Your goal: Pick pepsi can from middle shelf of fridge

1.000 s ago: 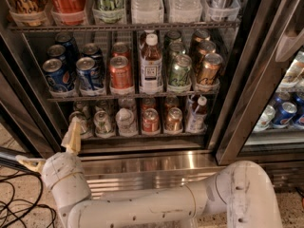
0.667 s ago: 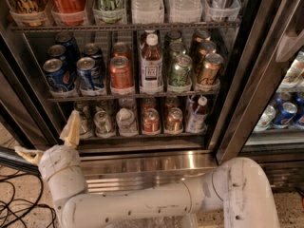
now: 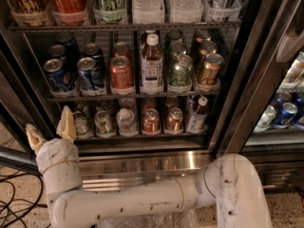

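Note:
The fridge (image 3: pixel 142 161) stands open in front of me. On its middle shelf (image 3: pixel 133 97) several dark blue pepsi cans stand at the left; the front two are one pepsi can (image 3: pixel 58 75) and another (image 3: pixel 90 73). An orange-red can (image 3: pixel 121 73), a bottle (image 3: pixel 152 64), a green can (image 3: pixel 180 71) and a gold can (image 3: pixel 209 70) stand to their right. My gripper (image 3: pixel 50 132) is at the lower left, below the pepsi cans and level with the bottom shelf. It is open and empty, with pale fingers (image 3: pixel 65 124) pointing up.
The top shelf (image 3: pixel 128 26) holds a red cola can (image 3: pixel 70 1), a green can and water bottles. The bottom shelf holds several cans and a small bottle (image 3: pixel 197 115). A dark door frame (image 3: pixel 247 80) stands at right, with blue cans (image 3: pixel 285 114) beyond it. Cables (image 3: pixel 16 198) lie on the floor at left.
My gripper has risen a little and shifted slightly left, nearer the bottom shelf's left end. The cans have not moved.

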